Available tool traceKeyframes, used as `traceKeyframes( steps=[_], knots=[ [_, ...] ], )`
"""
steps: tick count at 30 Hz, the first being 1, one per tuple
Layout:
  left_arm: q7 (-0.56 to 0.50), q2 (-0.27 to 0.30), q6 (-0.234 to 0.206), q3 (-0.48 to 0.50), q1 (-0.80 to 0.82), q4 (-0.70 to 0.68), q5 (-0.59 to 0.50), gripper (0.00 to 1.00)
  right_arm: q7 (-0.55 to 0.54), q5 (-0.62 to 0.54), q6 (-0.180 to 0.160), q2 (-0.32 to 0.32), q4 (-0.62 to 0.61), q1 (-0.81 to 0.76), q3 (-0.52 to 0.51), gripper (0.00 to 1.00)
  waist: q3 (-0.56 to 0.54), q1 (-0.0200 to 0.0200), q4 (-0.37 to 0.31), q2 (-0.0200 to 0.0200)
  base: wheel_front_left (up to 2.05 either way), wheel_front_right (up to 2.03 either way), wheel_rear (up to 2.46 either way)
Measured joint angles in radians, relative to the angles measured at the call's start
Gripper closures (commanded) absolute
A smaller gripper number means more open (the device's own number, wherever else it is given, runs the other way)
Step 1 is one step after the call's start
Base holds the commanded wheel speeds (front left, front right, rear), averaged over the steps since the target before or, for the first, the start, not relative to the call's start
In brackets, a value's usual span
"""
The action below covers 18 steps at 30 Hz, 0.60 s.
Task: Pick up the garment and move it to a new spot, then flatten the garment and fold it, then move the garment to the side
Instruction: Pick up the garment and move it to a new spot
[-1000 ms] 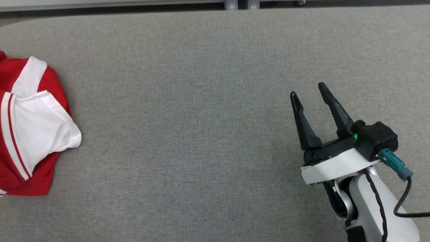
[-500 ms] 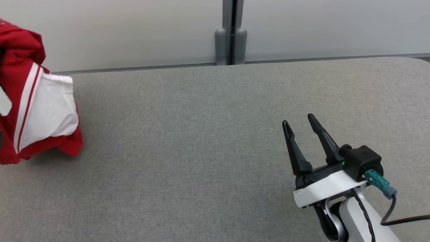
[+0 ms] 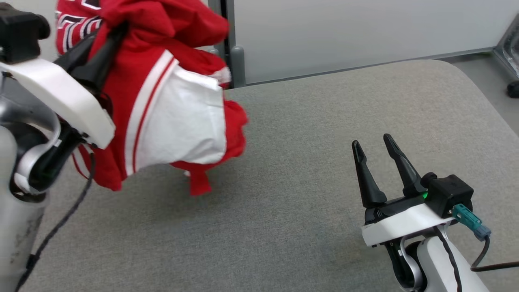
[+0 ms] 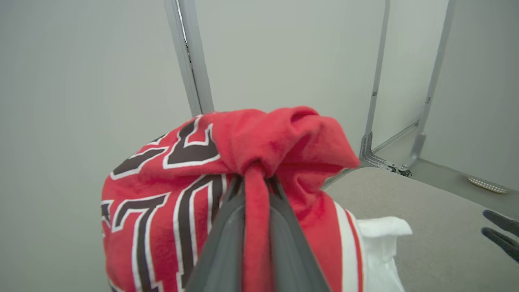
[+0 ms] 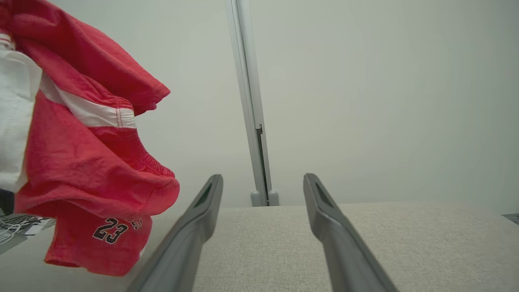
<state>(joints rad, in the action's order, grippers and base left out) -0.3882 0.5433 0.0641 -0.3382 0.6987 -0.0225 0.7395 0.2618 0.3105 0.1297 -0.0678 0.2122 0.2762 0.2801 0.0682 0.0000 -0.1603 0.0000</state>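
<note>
table (image 3: 308,121), left jaws clamp garment (image 3: 162,61) — right jaws wide

Right gripper (image 3: 372,140) at four o'clock in the head view: two long black fingers, broad at the root and tapering to slim points. Up close, those fingers (image 5: 190,235) read matte charcoal with hollowed inner faces. Beneath sits a white curved plate (image 3: 399,227). At its two o'clock is a boxy black module (image 3: 448,192) with a small green light (image 3: 424,195) glowing. A teal plug (image 3: 466,221) juts out, and a black cable (image 3: 502,265) loops off it. Below is a pale glossy forearm (image 3: 442,263). Left gripper (image 3: 106,42) at ten o'clock has the same dark fingers, a left white plate (image 3: 61,97), a silver-grey wrist ring (image 3: 28,156) and a thin black cord (image 3: 61,226) along a scuffed grey-white forearm (image 3: 14,235).
</note>
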Motion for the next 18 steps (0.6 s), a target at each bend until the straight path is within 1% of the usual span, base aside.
traceKeyframes(
  steps=[4, 7, 8, 9, 10, 11, 12, 15, 17, 18],
  knots=[
    [0.006, -0.047, -0.022, -0.059, -0.056, -0.081, -0.024, 1.00, 0.000, 0.000, 0.000, 0.001, -0.005, 0.002, -0.004, 0.00, 0.028, 0.0000, -0.031, 0.0000, 0.00, 0.00, 0.00],
    [0.055, -0.087, -0.032, -0.111, -0.108, -0.081, -0.070, 1.00, 0.000, 0.000, 0.000, 0.002, -0.006, 0.005, -0.005, 0.00, 0.054, 0.0000, -0.051, 0.0000, 0.00, 0.00, 0.00],
    [0.087, -0.101, -0.039, -0.124, -0.122, -0.066, -0.090, 1.00, 0.000, 0.001, 0.000, 0.003, -0.007, 0.007, -0.006, 0.00, 0.062, 0.0000, -0.057, 0.0000, 0.00, 0.00, 0.00],
    [0.087, -0.101, -0.039, -0.124, -0.122, -0.066, -0.090, 1.00, 0.000, 0.001, 0.000, 0.003, -0.007, 0.007, -0.006, 0.00, 0.062, 0.0000, -0.057, 0.0000, 0.00, 0.00, 0.00],
    [0.122, -0.115, -0.044, -0.144, -0.134, -0.043, -0.125, 1.00, 0.000, 0.002, 0.000, 0.002, -0.008, 0.008, -0.007, 0.00, 0.070, 0.0000, -0.063, 0.0000, 0.00, 0.00, 0.00],
    [0.188, -0.145, -0.049, -0.175, -0.166, 0.026, -0.161, 1.00, 0.000, 0.003, 0.000, 0.003, -0.007, 0.010, -0.005, 0.00, 0.083, 0.0000, -0.072, 0.0000, 0.00, 0.00, 0.00],
    [0.231, -0.163, -0.054, -0.193, -0.183, 0.067, -0.187, 1.00, 0.000, 0.003, 0.000, 0.003, -0.006, 0.011, -0.005, 0.00, 0.089, 0.0001, -0.075, 0.0000, 0.00, 0.00, 0.00],
    [0.340, -0.221, -0.053, -0.238, -0.211, 0.190, -0.229, 1.00, 0.000, 0.004, 0.000, 0.004, -0.002, 0.013, 0.000, 0.00, 0.097, 0.0000, -0.081, 0.0000, 0.00, 0.00, 0.00],
    [0.394, -0.253, -0.045, -0.264, -0.218, 0.285, -0.245, 1.00, 0.000, 0.006, 0.000, 0.004, 0.004, 0.017, 0.001, 0.00, 0.096, 0.0000, -0.079, 0.0000, 0.00, 0.00, 0.00],
    [0.413, -0.269, -0.037, -0.275, -0.224, 0.337, -0.247, 0.63, 0.000, 0.006, 0.000, 0.004, 0.007, 0.018, 0.003, 0.00, 0.094, 0.0000, -0.076, 0.0001, 0.00, 0.00, 0.00]
  ],
)
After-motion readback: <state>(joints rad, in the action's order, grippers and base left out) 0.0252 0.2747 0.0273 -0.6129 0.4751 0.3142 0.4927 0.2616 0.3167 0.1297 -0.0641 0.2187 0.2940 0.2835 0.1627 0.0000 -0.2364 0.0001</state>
